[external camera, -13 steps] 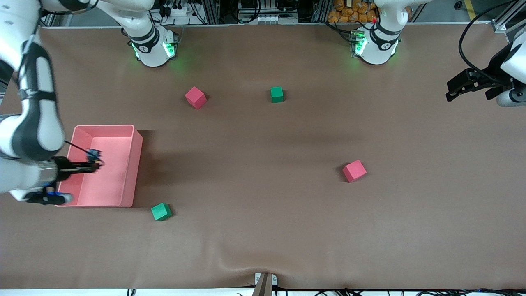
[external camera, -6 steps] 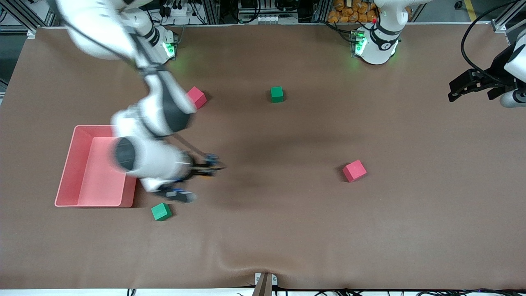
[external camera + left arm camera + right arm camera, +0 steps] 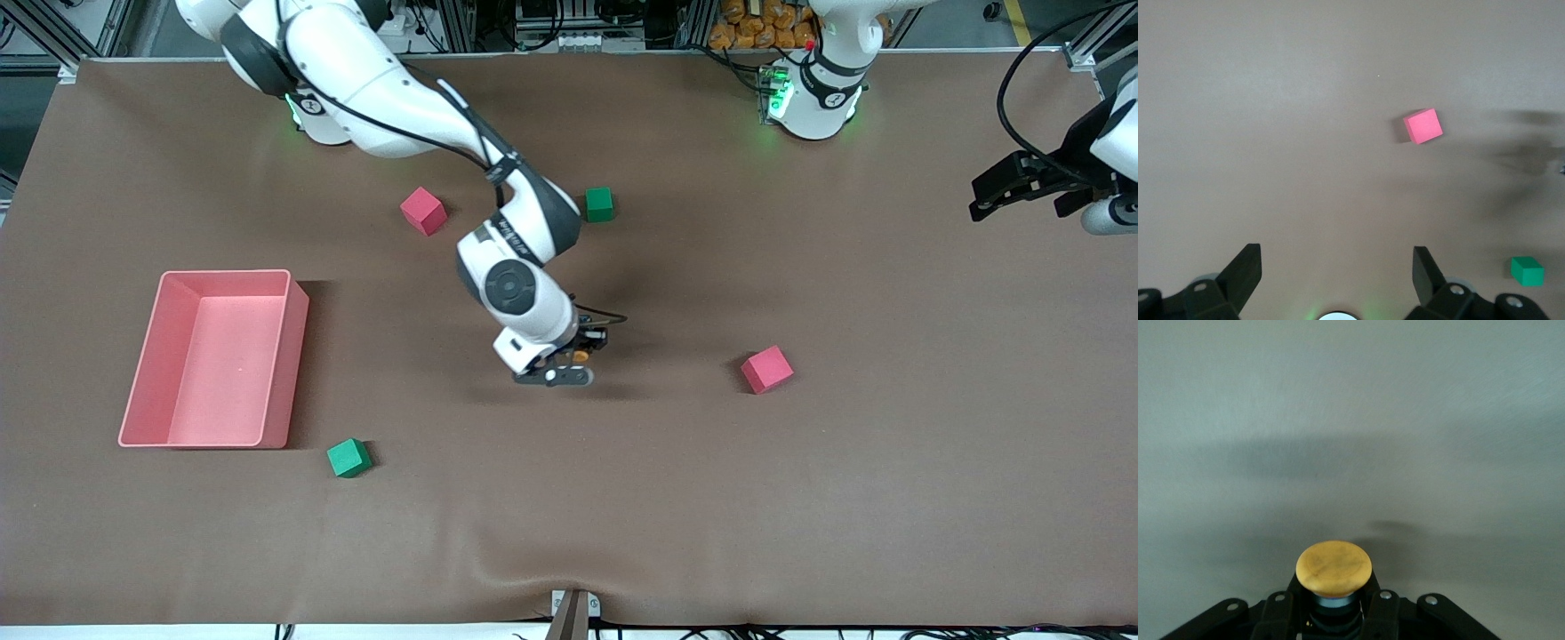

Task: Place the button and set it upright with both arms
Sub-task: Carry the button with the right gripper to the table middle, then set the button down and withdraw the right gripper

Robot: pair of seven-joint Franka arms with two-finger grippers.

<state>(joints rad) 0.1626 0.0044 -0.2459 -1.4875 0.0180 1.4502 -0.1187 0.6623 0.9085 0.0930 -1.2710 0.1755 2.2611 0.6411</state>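
The right gripper (image 3: 582,354) is clamped on the button (image 3: 1334,569), held over the middle of the table (image 3: 569,533), well clear of every edge. In the right wrist view its orange cap faces the camera, the body pinched low between the black fingers (image 3: 1280,613), so the cap points back toward the wrist and roughly straight up.

The button looks very light, stiff and hard: a plastic body with a domed, probably smooth cap. The cap is a poor place to hold, being rounded and likely to depress; the flat sides of the boxy body are the better hold, which is how it seems to be held here. Being small, it could tip or skid on the brown cloth when let go, so a low, gentle release seems wise.

A red cube (image 3: 766,369) lies toward the left arm's end of the table, a green cube (image 3: 599,204) nearer the bases' edge, another red cube (image 3: 423,211) beside it toward the right arm's base. A pink bin (image 3: 142,382) sits near the right arm's end, with a second green cube (image 3: 348,458) close to its corner.

The left gripper (image 3: 1337,267) waits over the left arm's end of the table, jaws wide apart and empty
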